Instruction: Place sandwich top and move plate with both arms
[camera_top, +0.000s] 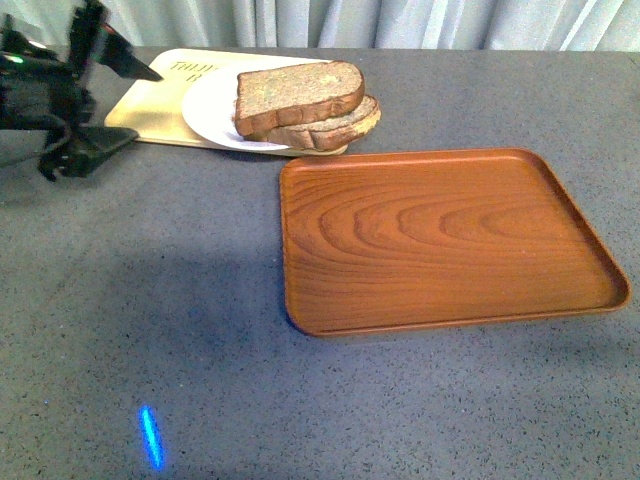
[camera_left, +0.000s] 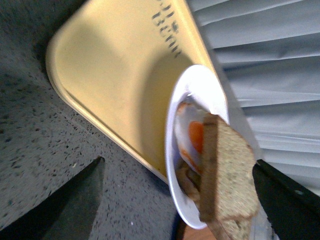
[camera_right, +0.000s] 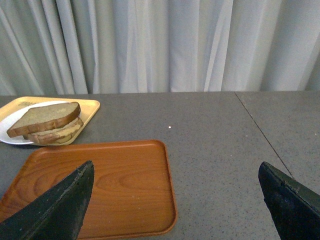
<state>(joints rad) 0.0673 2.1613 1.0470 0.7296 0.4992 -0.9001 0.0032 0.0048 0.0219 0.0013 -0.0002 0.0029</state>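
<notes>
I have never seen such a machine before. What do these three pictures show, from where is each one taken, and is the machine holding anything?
This is a robot with two black arms at a grey table. The front picture comes from a camera on its body; the other two come from cameras on its wrists.

The left gripper shows in the front picture, open and empty, beside a yellow tray. On that tray sits a white plate with a sandwich; its top slice is already on. The left wrist picture shows the same plate from close by.

A wooden tray lies nearer, with nothing on it. The right gripper is also open and holds nothing.
</notes>
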